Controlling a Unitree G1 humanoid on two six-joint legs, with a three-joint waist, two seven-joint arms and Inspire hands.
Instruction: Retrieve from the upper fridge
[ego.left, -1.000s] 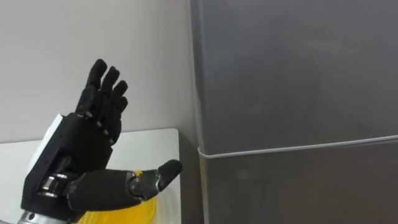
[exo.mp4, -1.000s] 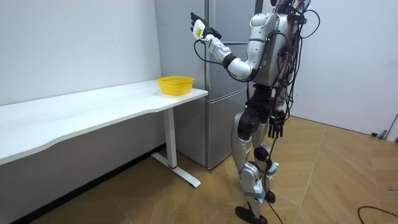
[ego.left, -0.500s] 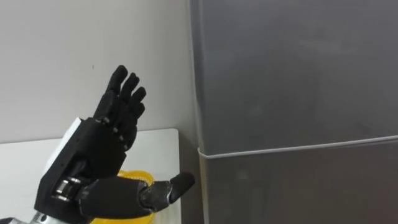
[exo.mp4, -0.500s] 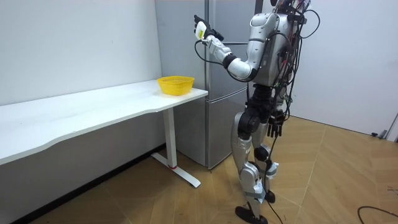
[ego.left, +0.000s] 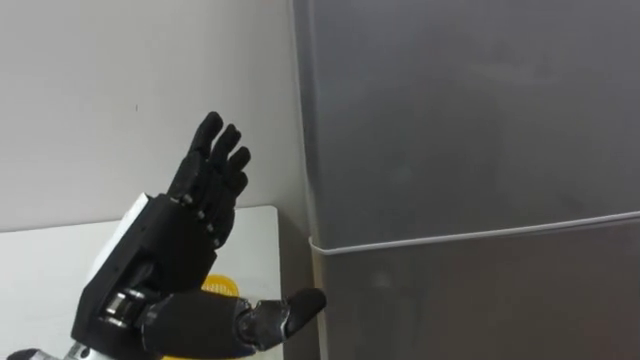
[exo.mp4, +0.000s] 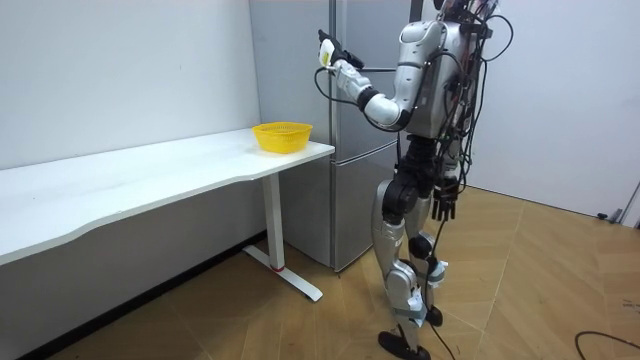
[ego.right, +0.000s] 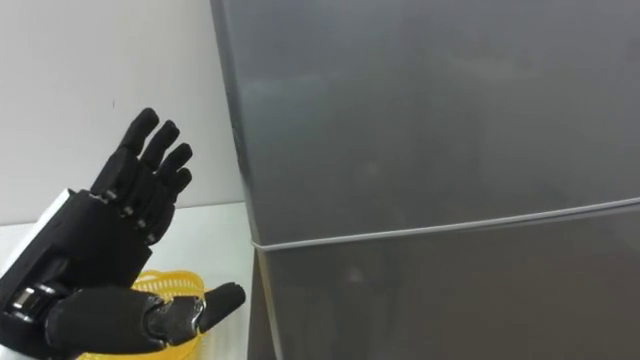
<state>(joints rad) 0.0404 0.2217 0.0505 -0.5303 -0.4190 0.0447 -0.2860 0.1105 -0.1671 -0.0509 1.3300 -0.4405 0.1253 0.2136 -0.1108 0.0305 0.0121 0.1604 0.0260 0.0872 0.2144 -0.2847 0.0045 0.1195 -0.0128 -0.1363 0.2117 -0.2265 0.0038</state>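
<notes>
— Where does the grey metal upper fridge door (ego.left: 470, 120) stand?
— Straight ahead of the robot and shut. A thin pale seam (ego.left: 470, 236) parts it from the grey lower door (ego.left: 480, 300), so what is inside stays hidden.

— And the hands?
— The black left hand (ego.left: 170, 250) is raised just left of the door's left edge, palm turned toward the fridge, fingers straight and spread, thumb stretched out sideways. It holds nothing. The thumb tip is just beside the edge near the seam; whether it touches I cannot tell. The right hand (exo.mp4: 445, 205) hangs low by the robot's hip, and I cannot tell its state.

— Any containers?
— A yellow woven basket (exo.mp4: 282, 135) sits at the near end of the long white desk (exo.mp4: 150, 170), close to the fridge. In the eye views it shows partly behind the left hand. Its contents cannot be made out.

— Room to move?
— The desk's end stops just beside the fridge, against the white wall (ego.left: 100, 100). The robot stands on the wooden floor (exo.mp4: 520, 290) before the fridge, with open floor on the room view's right.
</notes>
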